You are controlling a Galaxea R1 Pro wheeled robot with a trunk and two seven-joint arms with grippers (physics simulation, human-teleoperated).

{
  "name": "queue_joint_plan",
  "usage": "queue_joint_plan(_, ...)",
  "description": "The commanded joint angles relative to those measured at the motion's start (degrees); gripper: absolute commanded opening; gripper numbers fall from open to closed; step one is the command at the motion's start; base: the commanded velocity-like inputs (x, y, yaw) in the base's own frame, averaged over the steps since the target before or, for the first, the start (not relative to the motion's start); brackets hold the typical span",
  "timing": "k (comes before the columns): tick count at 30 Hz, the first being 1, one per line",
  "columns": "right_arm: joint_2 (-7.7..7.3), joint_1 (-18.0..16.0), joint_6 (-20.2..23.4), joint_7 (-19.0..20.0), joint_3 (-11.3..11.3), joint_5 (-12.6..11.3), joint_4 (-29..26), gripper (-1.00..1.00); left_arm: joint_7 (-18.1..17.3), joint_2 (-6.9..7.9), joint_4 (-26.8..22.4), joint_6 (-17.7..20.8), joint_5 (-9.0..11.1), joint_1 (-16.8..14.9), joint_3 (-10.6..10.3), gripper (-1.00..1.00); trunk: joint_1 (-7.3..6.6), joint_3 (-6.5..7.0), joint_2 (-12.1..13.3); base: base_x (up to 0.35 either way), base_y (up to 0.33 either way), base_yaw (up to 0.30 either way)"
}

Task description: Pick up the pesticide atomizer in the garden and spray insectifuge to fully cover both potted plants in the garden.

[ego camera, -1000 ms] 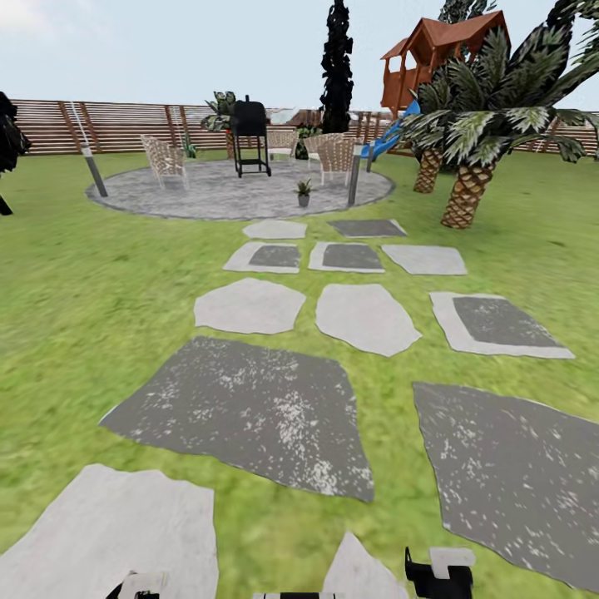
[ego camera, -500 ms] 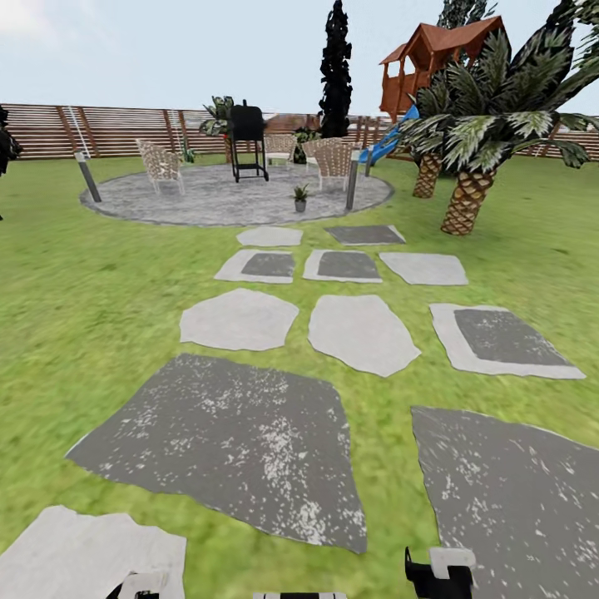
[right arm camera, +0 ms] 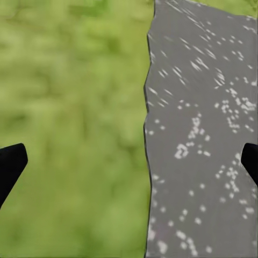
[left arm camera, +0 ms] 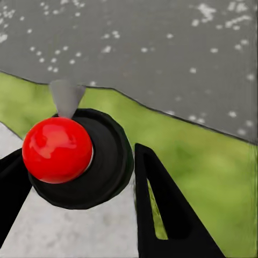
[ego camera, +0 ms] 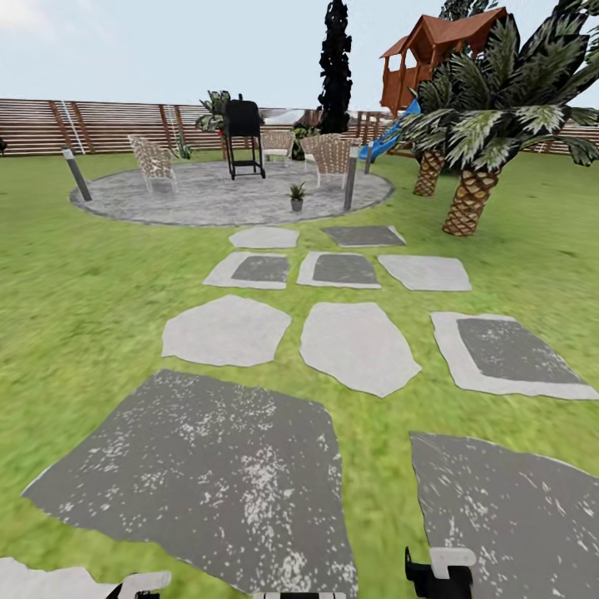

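**Robot rolls up garden path toward potted plant**

Pesticide atomizer not clearly identified: a round black object (left arm camera: pixel 107 161) topped by a red ball (left arm camera: pixel 56 149) sits between the fingers of the left hand (left arm camera: pixel 78 153). Whether this is the sprayer seen end-on, and whether the fingers clamp it, cannot be told. The right hand (right arm camera: pixel 129 156) hangs spread wide and empty over the grass edge of a dark slab. One small potted plant (ego camera: pixel 296 196) stands far ahead at the near rim of the gravel patio (ego camera: pixel 208 195), left of a grey post lamp (ego camera: pixel 350 179). Over the past second the stepping stones (ego camera: pixel 225 329) have slid toward the near edge of the head view, a sign that the camera, not the scene, is advancing. The plant is still well apart, so spraying looks some way off. Behind it are a black grill (ego camera: pixel 244 137), wicker chairs and the slatted fence (ego camera: pixel 108 125).
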Motion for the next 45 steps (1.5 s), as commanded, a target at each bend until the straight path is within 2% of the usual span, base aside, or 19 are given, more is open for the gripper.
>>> queue_joint_plan(1, 0.00, -0.03, -0.02, -0.44, -0.05, 0.60, 0.05, 1.00, 0.22, -0.03, 0.04, -0.20, -0.63, -0.03, 0.27, -1.00, 0.02, -0.04, -0.01, 0.340, -0.136, 0.000)
queue_joint_plan(45, 0.03, -0.03, -0.01, -0.44, -0.05, 0.60, 0.05, 1.00, 0.22, -0.03, 0.04, -0.20, -0.60, -0.03, 0.27, -1.00, 0.02, -0.04, -0.01, 0.340, -0.136, 0.000)
